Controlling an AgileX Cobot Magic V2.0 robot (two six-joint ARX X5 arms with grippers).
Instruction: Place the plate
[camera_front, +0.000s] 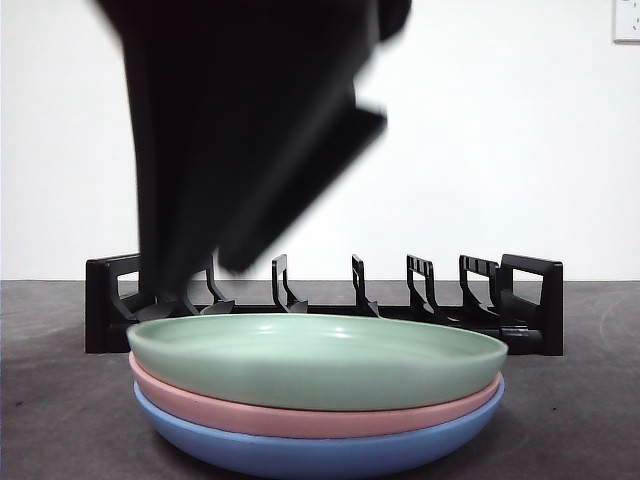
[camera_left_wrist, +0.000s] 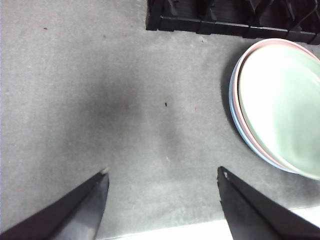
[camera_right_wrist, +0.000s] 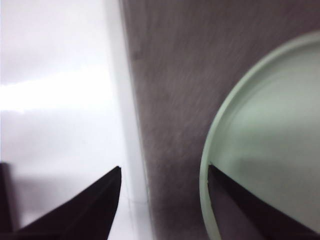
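Three plates are stacked: a green plate on top, a pink plate under it and a blue plate at the bottom. My right gripper is open and close over the green plate's rim, one jaw above the plate and the other above bare table. Its view is blurred. A big blurred dark arm comes down over the stack's left side. Open and empty, my left gripper hangs over bare table beside the stack.
A black slotted plate rack stands just behind the stack, its slots empty; it also shows in the left wrist view as the rack. The grey table ends in a white edge near the right gripper.
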